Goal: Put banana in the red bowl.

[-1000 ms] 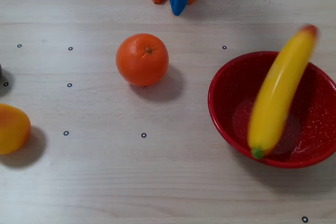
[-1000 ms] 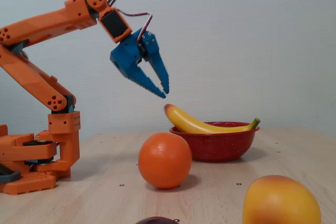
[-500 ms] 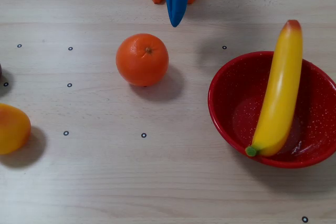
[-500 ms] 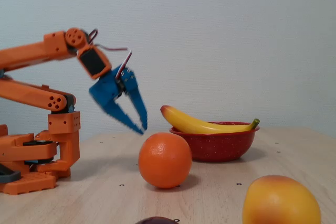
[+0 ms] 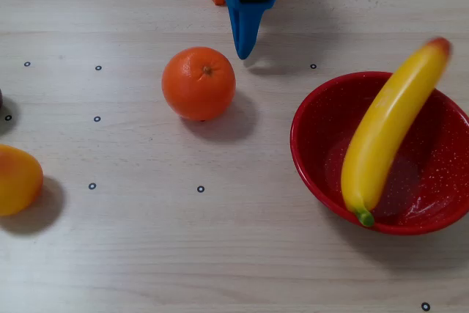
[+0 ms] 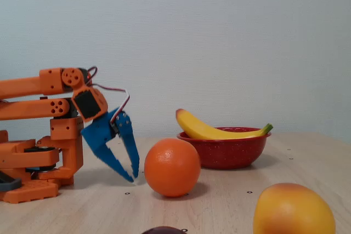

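Observation:
The yellow banana [image 5: 386,132] lies across the red bowl [image 5: 322,119], its green stem over the near rim and its reddish end past the far rim. From the side, the banana [image 6: 216,130] rests on top of the red bowl [image 6: 225,150]. My blue gripper [image 5: 242,49] hangs near the arm's base, far from the bowl, with its tips pointing down to the table. In the fixed view the gripper [image 6: 131,175] is shut and holds nothing, just left of the orange.
An orange [image 5: 198,83] sits mid-table between the arm and the bowl. A rounded yellow-orange fruit [image 5: 16,179] lies at the left edge of the overhead view. The orange arm base [image 6: 33,163] stands at the left of the fixed view.
The arm has folded back and down toward its base, lowering the shut gripper to just above the table. The banana has rocked on the bowl's rim.

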Motion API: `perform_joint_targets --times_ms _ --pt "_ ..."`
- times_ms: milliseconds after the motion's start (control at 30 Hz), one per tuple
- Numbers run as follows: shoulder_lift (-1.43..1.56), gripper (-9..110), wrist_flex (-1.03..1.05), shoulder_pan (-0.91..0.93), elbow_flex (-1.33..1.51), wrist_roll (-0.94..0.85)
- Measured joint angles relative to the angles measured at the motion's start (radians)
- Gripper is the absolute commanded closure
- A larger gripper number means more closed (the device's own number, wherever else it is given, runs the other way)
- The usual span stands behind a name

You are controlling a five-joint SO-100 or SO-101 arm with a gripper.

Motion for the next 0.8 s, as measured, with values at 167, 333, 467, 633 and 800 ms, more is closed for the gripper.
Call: perform_joint_targets --times_ms 167,333,467,633,800 --pt "0.061 102 -0.002 -0.011 0.032 0.005" --pt "0.114 102 0.029 -0.009 0.051 0.012" --pt "0.132 102 0.048 -0.011 0.060 0.026" --pt "0.146 102 0.063 0.017 0.064 0.032" --pt "0.146 102 0.072 0.021 0.064 0.034"
